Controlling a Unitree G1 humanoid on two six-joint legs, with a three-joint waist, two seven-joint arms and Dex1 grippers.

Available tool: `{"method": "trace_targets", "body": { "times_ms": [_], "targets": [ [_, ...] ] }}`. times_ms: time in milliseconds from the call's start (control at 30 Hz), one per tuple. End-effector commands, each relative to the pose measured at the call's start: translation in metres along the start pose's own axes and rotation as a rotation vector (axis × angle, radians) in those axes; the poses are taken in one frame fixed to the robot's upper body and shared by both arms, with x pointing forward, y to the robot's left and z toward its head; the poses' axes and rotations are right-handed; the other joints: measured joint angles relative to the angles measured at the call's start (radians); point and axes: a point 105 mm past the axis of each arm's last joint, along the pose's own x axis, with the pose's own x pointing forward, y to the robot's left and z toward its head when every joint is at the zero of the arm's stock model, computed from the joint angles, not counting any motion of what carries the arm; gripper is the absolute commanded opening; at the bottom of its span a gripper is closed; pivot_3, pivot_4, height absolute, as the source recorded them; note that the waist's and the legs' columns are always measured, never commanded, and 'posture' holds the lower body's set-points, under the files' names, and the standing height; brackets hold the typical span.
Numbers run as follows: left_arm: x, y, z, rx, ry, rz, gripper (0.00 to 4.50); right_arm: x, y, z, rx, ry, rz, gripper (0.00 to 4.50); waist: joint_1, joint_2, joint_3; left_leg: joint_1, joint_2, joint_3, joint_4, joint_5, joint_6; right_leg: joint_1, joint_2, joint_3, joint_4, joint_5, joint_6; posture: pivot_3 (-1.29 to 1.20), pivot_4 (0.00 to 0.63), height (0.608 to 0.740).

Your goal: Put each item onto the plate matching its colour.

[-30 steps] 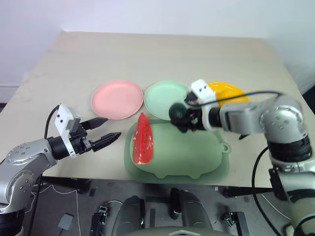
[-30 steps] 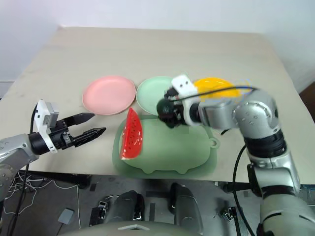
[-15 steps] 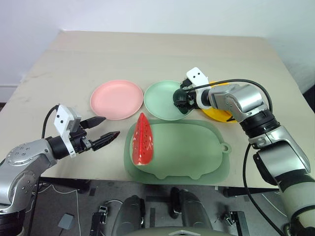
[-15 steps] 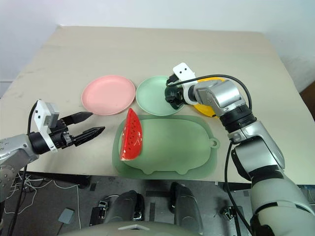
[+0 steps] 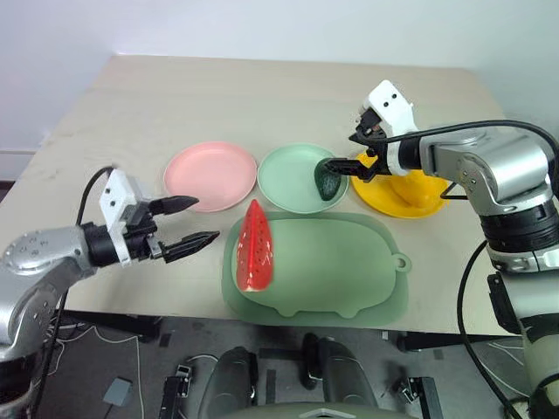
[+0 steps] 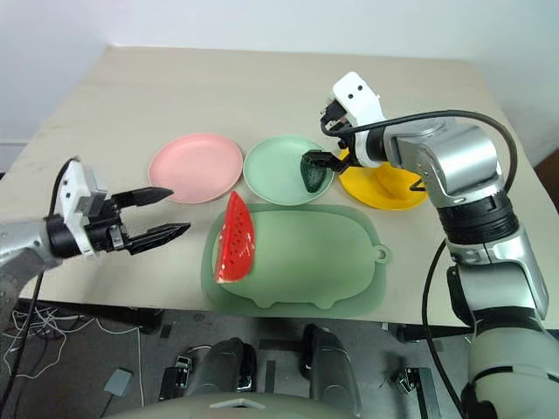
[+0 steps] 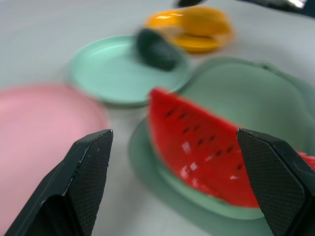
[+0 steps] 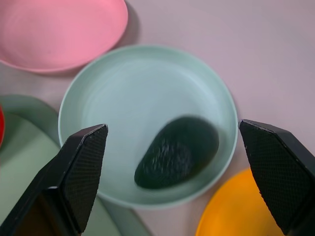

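The watermelon wedge (image 5: 255,247) lies at three o'clock from the open, empty left tool (image 5: 194,222) — long axis twelve-to-six — nearer than the open right tool (image 5: 349,153).

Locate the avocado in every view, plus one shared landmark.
Left eye view: avocado on the mint green plate, at its edge nearest the yellow plate.
Right eye view: avocado on the same side of the plate.
Left wrist view: avocado beyond the watermelon wedge.
Right wrist view: avocado between the open right gripper's fingers.
Shared landmark: the mint green plate.
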Motion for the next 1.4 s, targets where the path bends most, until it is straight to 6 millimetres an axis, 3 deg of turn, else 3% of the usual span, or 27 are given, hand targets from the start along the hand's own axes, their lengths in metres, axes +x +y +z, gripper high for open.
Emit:
{"method": "trace_targets", "body": {
  "times_ms": [33, 200, 233, 367, 500, 700, 867, 1100, 1300, 1400],
  "targets": [
    [0.012, 0.007, 0.014, 0.056, 0.003, -0.114, 4.21, -0.010, -0.006, 0.013, 0.006, -0.065, -0.052, 4.48, -0.001, 0.000, 0.000, 0.000, 0.000, 0.000, 0.000, 0.000, 0.000, 0.000, 0.000, 0.000, 0.000, 0.000, 0.000, 0.00, 0.150, 0.740],
    [0.033, 0.034, 0.017, -0.001, 0.119, -0.017, 4.21, -0.009, -0.006, 0.010, 0.038, -0.079, -0.095, 4.48, -0.009, 0.000, 0.000, -0.001, 0.000, 0.001, -0.001, 0.001, -0.001, -0.001, 0.001, 0.001, 0.001, 0.000, 0.000, 0.00, 0.150, 0.740],
    [0.037, 0.036, 0.025, -0.093, 0.109, 0.010, 4.21, -0.010, -0.007, 0.007, 0.050, -0.079, -0.114, 4.48, -0.010, 0.000, 0.000, -0.001, 0.000, 0.001, -0.001, 0.001, -0.001, -0.001, 0.000, 0.001, 0.001, 0.000, 0.000, 0.00, 0.150, 0.740],
    [0.047, 0.017, 0.052, -0.220, 0.090, -0.032, 4.21, -0.011, -0.010, -0.004, 0.096, -0.075, -0.156, 4.48, -0.005, -0.001, 0.000, -0.003, 0.000, -0.001, -0.001, 0.001, -0.003, -0.001, 0.000, 0.000, 0.001, 0.001, 0.002, 0.00, 0.150, 0.740],
    [0.058, 0.001, 0.051, -0.254, 0.189, -0.020, 4.21, -0.010, -0.008, -0.006, 0.115, -0.081, -0.160, 4.48, -0.006, -0.001, 0.000, -0.003, -0.001, -0.001, -0.001, 0.002, -0.003, -0.001, -0.001, 0.002, 0.000, 0.001, 0.003, 0.00, 0.150, 0.740],
    [0.067, 0.000, 0.026, -0.291, 0.379, 0.097, 4.21, -0.004, -0.005, -0.009, 0.129, -0.083, -0.152, 4.48, -0.009, -0.001, 0.000, 0.001, -0.001, -0.001, -0.001, 0.002, -0.004, 0.001, -0.001, 0.003, 0.001, 0.001, 0.003, 0.00, 0.150, 0.740],
    [0.064, 0.002, 0.013, -0.359, 0.410, 0.127, 4.21, 0.002, -0.002, -0.011, 0.139, -0.083, -0.145, 4.48, -0.022, -0.001, 0.000, 0.002, -0.001, -0.002, -0.001, 0.004, -0.007, 0.001, 0.000, 0.003, 0.002, 0.001, 0.003, 0.00, 0.150, 0.740],
    [0.084, -0.017, -0.014, -0.427, 0.460, 0.115, 4.21, 0.007, 0.004, -0.005, 0.149, -0.108, -0.125, 4.48, -0.020, -0.001, 0.000, 0.001, -0.001, -0.002, 0.000, 0.004, -0.007, 0.001, -0.002, 0.004, 0.002, 0.001, 0.003, 0.00, 0.150, 0.740],
    [0.090, -0.013, -0.049, -0.454, 0.572, 0.273, 4.21, 0.009, 0.007, -0.003, 0.152, -0.118, -0.118, 4.48, -0.021, -0.001, 0.000, 0.002, -0.002, -0.002, 0.000, 0.004, -0.007, 0.002, -0.002, 0.004, 0.002, 0.001, 0.003, 0.00, 0.150, 0.740],
    [0.093, -0.009, -0.054, -0.513, 0.553, 0.329, 3.69, 0.009, 0.008, -0.004, 0.159, -0.118, -0.121, 4.50, -0.020, 0.000, -0.001, 0.003, -0.002, -0.002, 0.000, 0.004, -0.007, 0.003, -0.002, 0.004, 0.002, 0.001, 0.003, 0.00, 0.150, 0.740]
  ]
}}
